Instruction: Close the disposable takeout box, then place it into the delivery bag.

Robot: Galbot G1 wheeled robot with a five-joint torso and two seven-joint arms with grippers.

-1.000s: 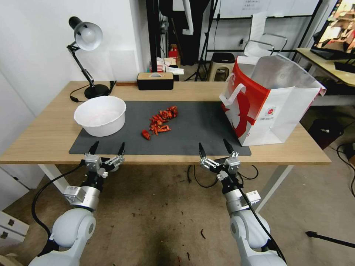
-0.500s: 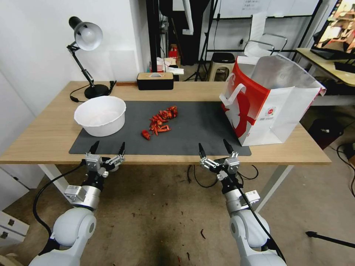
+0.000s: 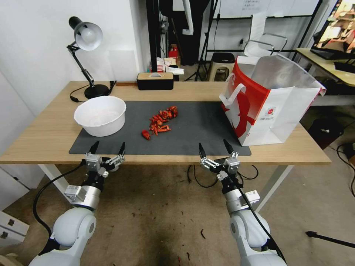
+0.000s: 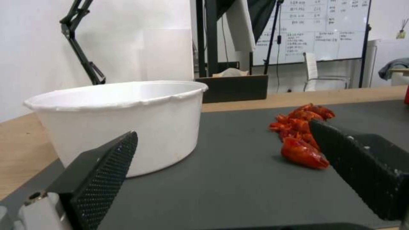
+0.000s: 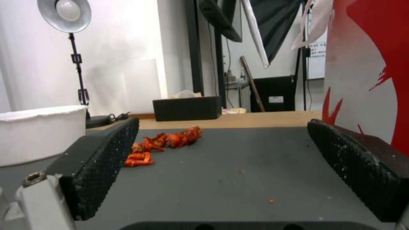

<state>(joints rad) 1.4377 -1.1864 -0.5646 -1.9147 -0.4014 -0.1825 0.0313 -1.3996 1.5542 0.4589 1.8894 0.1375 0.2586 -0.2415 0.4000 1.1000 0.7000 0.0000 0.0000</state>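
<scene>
both tools hang released at the bench (image 3: 55, 129) front edge: left tool (image 3: 106, 147) before the white bowl (image 3: 100, 115), right tool (image 3: 213, 146) near the delivery bag (image 3: 270, 111). the wrist views show the red food pieces (image 4: 303, 134) lying on the dark mat (image 5: 238, 166) up close.

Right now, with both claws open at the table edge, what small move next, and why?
Probably the left gripper eases forward toward the red food pieces: it and the right gripper hang open and empty, the pieces loose on the mat.

Upright, open delivery bag (image 3: 271, 111) on table's right

Delivery bag (image 5: 366, 80) wholly in frame (interior partly visible), logo unreadable
</scene>
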